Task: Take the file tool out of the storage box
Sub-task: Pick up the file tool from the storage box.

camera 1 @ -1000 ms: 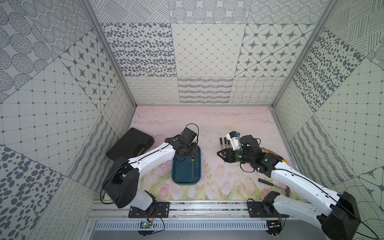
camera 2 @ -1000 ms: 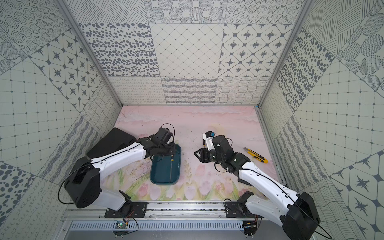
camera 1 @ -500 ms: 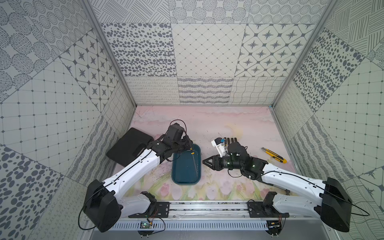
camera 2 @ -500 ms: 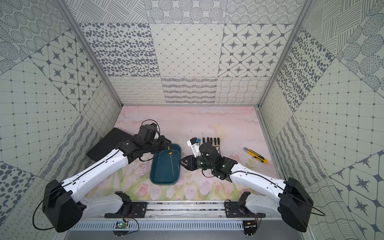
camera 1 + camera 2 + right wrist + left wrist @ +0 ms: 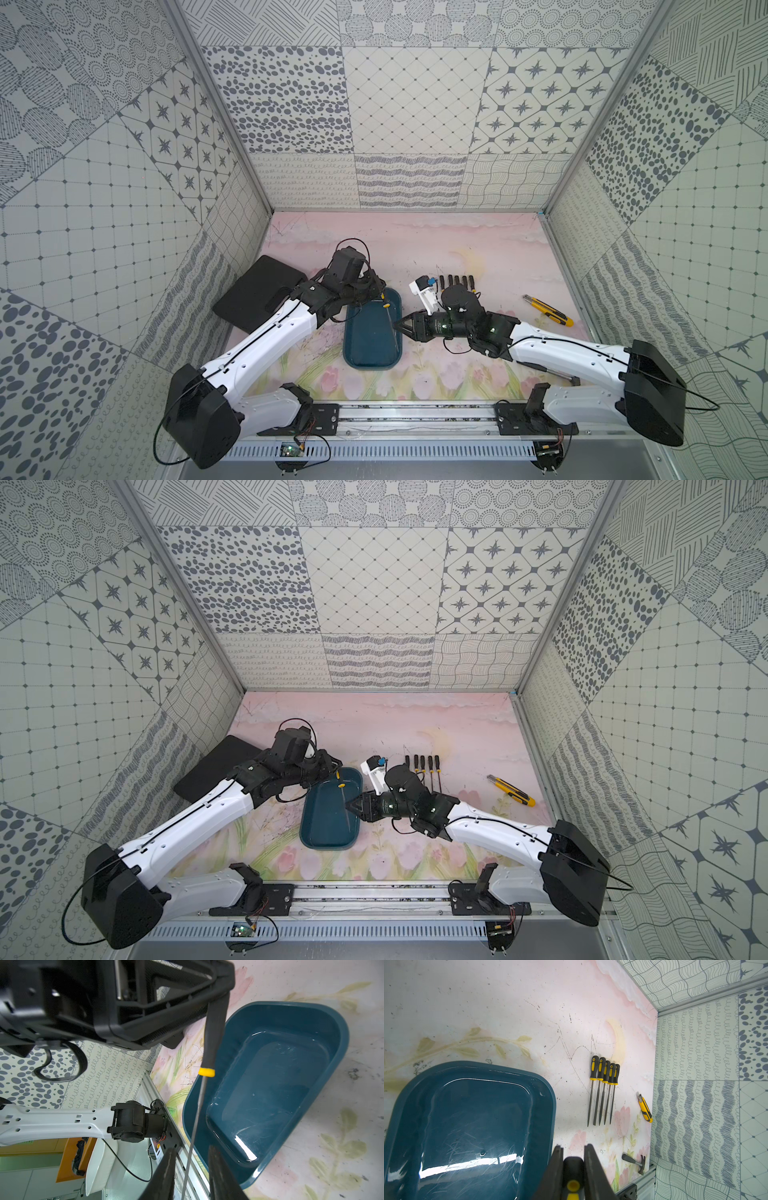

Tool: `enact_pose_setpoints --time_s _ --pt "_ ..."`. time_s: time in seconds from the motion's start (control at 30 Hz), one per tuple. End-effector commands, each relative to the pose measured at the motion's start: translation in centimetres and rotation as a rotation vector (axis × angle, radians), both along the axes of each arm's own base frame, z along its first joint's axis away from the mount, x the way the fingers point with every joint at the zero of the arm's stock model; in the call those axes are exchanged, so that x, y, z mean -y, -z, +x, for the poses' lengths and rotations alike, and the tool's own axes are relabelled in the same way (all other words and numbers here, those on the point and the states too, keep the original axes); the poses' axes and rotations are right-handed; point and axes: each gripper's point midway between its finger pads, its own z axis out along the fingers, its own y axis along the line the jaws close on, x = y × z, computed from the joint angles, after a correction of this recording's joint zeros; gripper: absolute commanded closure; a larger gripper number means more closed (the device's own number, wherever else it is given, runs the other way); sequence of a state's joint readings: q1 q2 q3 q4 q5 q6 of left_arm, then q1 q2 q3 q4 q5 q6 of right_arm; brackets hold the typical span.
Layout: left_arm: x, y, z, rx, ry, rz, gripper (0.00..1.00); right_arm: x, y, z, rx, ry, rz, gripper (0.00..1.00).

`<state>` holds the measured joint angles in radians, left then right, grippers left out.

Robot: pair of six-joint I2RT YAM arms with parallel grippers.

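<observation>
The storage box is a dark teal tray near the table's front; nothing lies in it. Above its far right corner my left gripper is shut on the black handle of the file tool. The file hangs over the box, its yellow collar and thin grey blade slanting toward the front. My right gripper reaches in from the right. Its jaws stand on either side of the blade, a gap showing on each side.
Several more files lie in a row right of the box. A yellow utility knife and a small hammer lie farther right. A black board leans at the left wall.
My left gripper has risen from the box's far end with the file in it. My right arm has swung left to the box, its jaws narrowing round the blade.
</observation>
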<state>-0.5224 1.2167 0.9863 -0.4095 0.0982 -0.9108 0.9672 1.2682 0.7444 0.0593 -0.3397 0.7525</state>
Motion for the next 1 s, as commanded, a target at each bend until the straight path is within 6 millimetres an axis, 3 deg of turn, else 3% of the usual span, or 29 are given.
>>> enact_pose_setpoints --time_s 0.0,0.33,0.73,0.83,0.97 --pt "0.1 -1.1 0.6 0.026 0.0 -0.031 0.88 -1.2 -1.7 0.2 0.033 -0.017 0.046 0.71" --pt "0.1 -1.6 0.8 0.036 0.003 -0.029 0.89 -1.8 -0.9 0.0 0.02 -0.04 0.013 0.74" --pt "-0.1 -2.1 0.8 0.053 -0.001 -0.035 0.89 -2.1 -1.3 0.4 0.03 -0.029 0.002 0.98" --pt "0.0 -2.4 0.8 0.064 0.005 -0.047 0.8 -1.9 -1.7 0.8 0.044 0.0 -0.01 1.0" --pt "-0.4 -4.2 0.8 0.142 -0.009 -0.063 0.52 -1.0 -1.9 1.8 0.074 0.091 -0.088 1.0"
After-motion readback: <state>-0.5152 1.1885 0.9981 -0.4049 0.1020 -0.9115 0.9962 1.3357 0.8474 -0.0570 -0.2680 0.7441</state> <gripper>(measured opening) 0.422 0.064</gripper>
